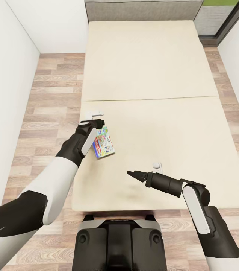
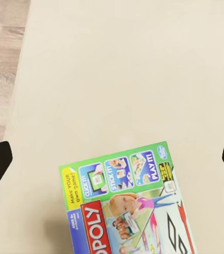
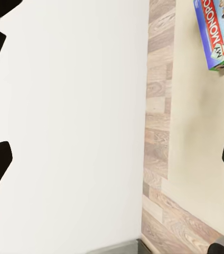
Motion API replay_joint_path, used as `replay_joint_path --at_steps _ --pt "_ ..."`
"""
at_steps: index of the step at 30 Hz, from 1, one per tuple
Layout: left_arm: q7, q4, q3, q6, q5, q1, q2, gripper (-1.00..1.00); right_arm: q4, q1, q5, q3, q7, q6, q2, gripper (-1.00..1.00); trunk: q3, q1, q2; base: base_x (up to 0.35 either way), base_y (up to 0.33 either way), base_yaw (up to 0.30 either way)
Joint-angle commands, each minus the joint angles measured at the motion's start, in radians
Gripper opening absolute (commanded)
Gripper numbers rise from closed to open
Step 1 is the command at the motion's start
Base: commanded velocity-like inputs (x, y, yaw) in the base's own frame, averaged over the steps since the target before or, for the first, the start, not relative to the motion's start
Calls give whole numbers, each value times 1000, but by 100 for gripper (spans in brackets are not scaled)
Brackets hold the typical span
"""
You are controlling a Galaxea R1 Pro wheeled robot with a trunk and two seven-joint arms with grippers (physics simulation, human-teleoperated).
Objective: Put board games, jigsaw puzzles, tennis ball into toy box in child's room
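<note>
The green-bordered Monopoly board game box (image 1: 104, 145) lies flat near the cream mattress bed's (image 1: 153, 75) left edge, left of centre in the head view. The left gripper (image 1: 97, 119) hovers spread above it, not yet grasping. The right gripper (image 1: 132, 173), lower centre, is open and empty. No game seems collected here yet. The left arm covers part of the box.
</note>
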Motion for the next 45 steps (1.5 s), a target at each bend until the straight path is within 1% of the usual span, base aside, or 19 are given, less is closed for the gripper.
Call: replay_joint_path --at_steps 1,11,17,23,25,28,29,32,33,34,38,39,43,45 --pt "10 -1 -3 2 10 -1 0 100 -1 -1 -1 0 1 5 -1 100 -3 1 -2 0 0 0" --pt "14 -1 -8 1 7 -4 0 100 -3 -1 -1 -1 5 6 -1 100 -19 1 -2 0 0 0" --pt "15 -1 -9 0 8 -4 0 100 -5 -1 -3 2 5 7 3 100 -29 1 -2 0 0 0" --pt "15 -4 -12 2 7 -6 0 100 -7 -5 -13 -5 4 30 1 100 -39 1 -2 0 0 0" --pt "14 -7 -14 3 7 -8 0 100 -8 -18 -16 -11 4 64 -3 100 -42 1 -2 0 0 0" --pt "13 -7 -16 2 6 -11 0 100 -8 -55 -17 -26 5 99 -3 100 -47 1 -2 0 0 0" --pt "13 -7 -16 2 6 -12 0 100 -8 -84 -20 -41 5 113 -5 100 -49 1 -2 0 0 0" --pt "13 -7 -16 1 5 -13 0 100 -8 -128 -33 -62 4 122 -8 100 -54 1 -2 0 0 0" --pt "13 -7 -15 1 5 -14 0 100 -8 -144 -41 -68 4 122 -9 100 -55 1 -2 0 0 0" --pt "13 -7 -16 1 5 -14 0 100 -8 -178 -63 -76 4 122 -11 100 -57 1 -2 0 0 0" --pt "13 -6 -16 1 5 -15 0 100 -8 -238 -116 -85 -1 122 -14 100 -61 1 -2 0 0 0" --pt "13 -6 -16 1 5 -15 0 100 -8 -259 -137 -88 -3 122 -15 100 -61 1 -2 0 0 0" --pt "13 -6 -16 1 5 -15 0 100 -8 -295 -160 -102 -6 122 -18 100 -62 1 -2 0 0 0" --pt "13 -6 -16 1 6 -15 0 100 -8 -306 -163 -110 -6 122 -21 100 -63 1 -2 0 0 0"
